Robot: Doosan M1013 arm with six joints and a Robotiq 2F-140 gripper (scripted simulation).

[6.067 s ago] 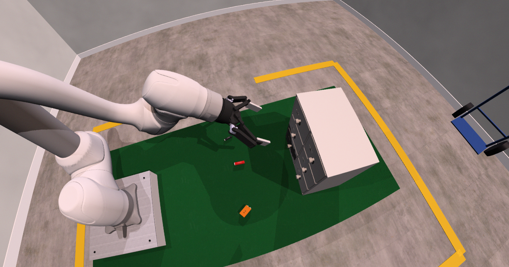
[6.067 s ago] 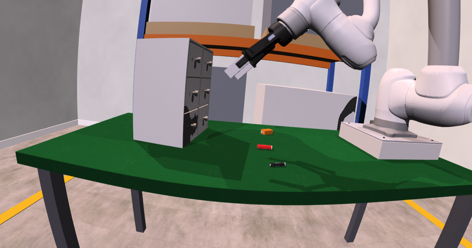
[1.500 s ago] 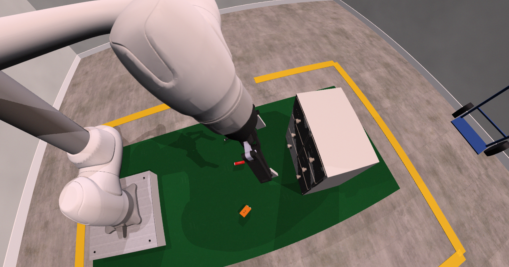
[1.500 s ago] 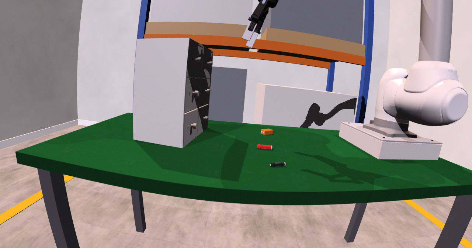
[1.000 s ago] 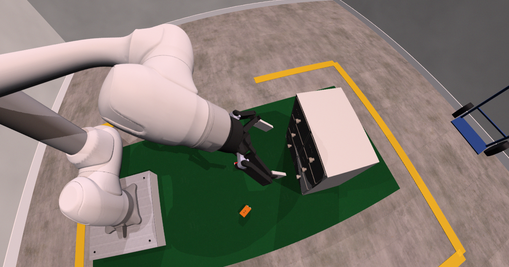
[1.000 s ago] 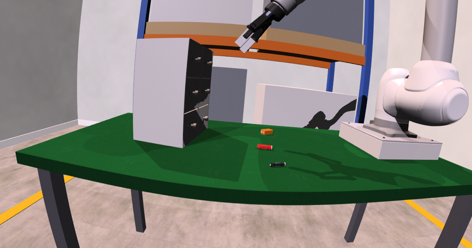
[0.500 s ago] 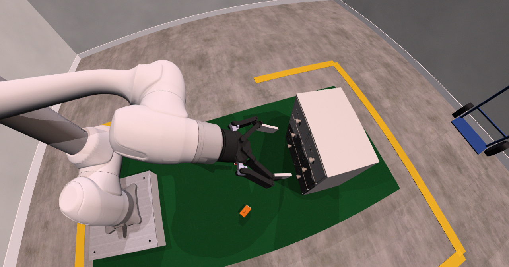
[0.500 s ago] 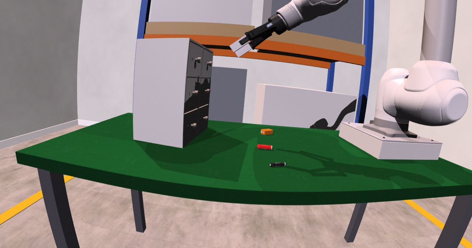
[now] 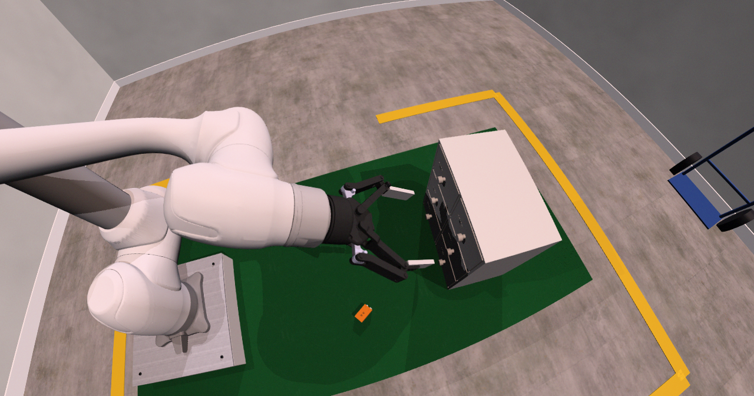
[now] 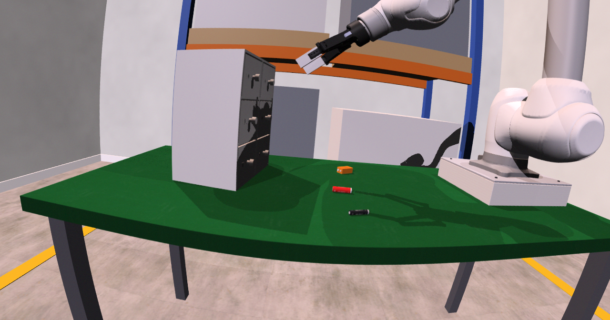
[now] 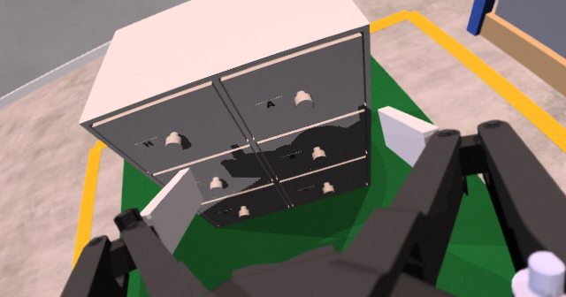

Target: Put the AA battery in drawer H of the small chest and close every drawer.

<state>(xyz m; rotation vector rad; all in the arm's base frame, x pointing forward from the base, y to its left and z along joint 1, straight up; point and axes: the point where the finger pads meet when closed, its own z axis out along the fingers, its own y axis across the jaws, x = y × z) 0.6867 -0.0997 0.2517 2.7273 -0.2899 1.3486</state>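
Tool [image 9: 423,228] [image 10: 303,66] [image 11: 286,156]: one, released, two fingers spread | chest [image 9: 498,193] [image 10: 207,117] [image 11: 234,45]: one, ahead of tool | drawers [image 9: 468,252] [image 10: 245,132] [image 11: 327,67]: six, shut, H [image 9: 442,165] [image 10: 249,88] [image 11: 128,131] top row | bench [image 9: 316,351] [image 10: 298,245] [image 11: 252,239], below tool: one orange block [image 9: 362,313] [image 10: 344,170], two cells, red cell [image 10: 341,189] and black cell [image 10: 358,212]; AA battery among these two, cannot tell which

Lit brightly from above. Shadowed sharply across the green table [image 9: 316,340] [image 10: 127,217] [image 11: 221,244], and with jagged edges on the chest's [image 9: 500,193] [image 10: 204,117] [image 11: 230,45] front in wrist view. Bowed toward the edges in exterior view. Slightly soft around drawer labels in wrist view.
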